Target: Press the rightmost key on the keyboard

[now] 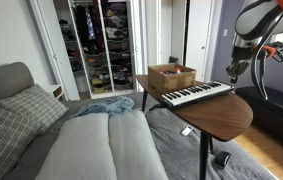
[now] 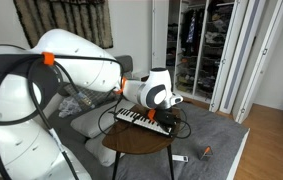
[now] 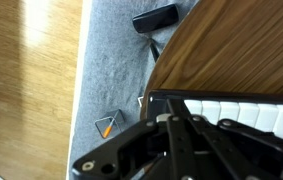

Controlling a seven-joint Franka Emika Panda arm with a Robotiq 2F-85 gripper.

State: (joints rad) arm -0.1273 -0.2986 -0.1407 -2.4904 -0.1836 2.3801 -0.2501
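Note:
The slim dark keyboard (image 1: 196,95) lies along the edge of a round wooden table (image 1: 221,118). It also shows in an exterior view (image 2: 141,120) and in the wrist view (image 3: 246,112). My gripper (image 1: 233,72) hangs just above the keyboard's end nearest the arm, fingers pointing down. In the wrist view the dark fingers (image 3: 171,103) lie together, shut and empty, with their tips over the end of the key row. The rightmost key (image 3: 193,107) is the last white key beside the tips; I cannot tell if they touch it.
A brown cardboard box (image 1: 171,76) stands on the table behind the keyboard. A grey sofa (image 1: 71,140) is beside the table. On the grey rug lie a black object (image 3: 155,17) and a small orange item (image 3: 108,125). An open closet (image 1: 101,45) is at the back.

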